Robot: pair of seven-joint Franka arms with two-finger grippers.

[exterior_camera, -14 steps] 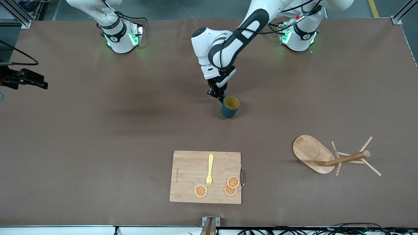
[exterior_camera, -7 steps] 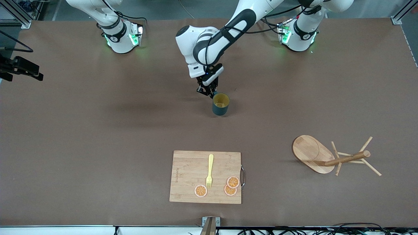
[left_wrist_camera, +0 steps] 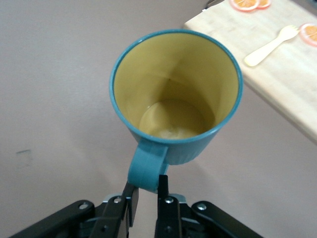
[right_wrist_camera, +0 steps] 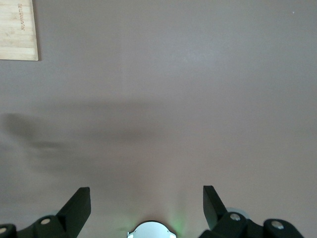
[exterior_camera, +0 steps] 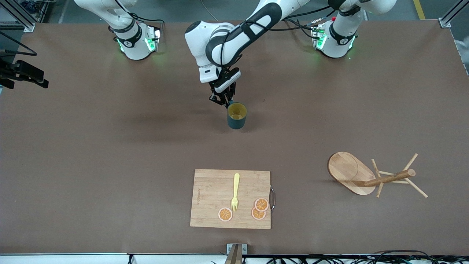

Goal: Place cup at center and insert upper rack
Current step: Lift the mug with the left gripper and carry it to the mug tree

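Observation:
The cup (exterior_camera: pixel 236 115) is dark teal with a mustard-yellow inside and stands upright near the table's middle, low over or on the surface. My left gripper (exterior_camera: pixel 224 101) is shut on its loop handle. In the left wrist view the cup (left_wrist_camera: pixel 176 99) takes up the middle of the frame, and the gripper (left_wrist_camera: pixel 147 191) pinches the handle (left_wrist_camera: pixel 148 166) between its fingers. The upper rack (exterior_camera: pixel 388 179), a wooden mug tree, lies on its side toward the left arm's end, its oval base (exterior_camera: pixel 346 168) tipped up. My right gripper (right_wrist_camera: pixel 146 196) is open and empty, high over the table by its own base.
A bamboo cutting board (exterior_camera: pixel 212 198) lies nearer to the front camera than the cup, with a yellow fork (exterior_camera: pixel 235 190) and three orange slices (exterior_camera: pixel 261 204) on it. The board (left_wrist_camera: pixel 287 84) and fork (left_wrist_camera: pixel 275 42) also show in the left wrist view.
My left gripper has carried the cup toward the right arm's end of the table, still holding its handle. The mug tree and the cutting board have not moved.

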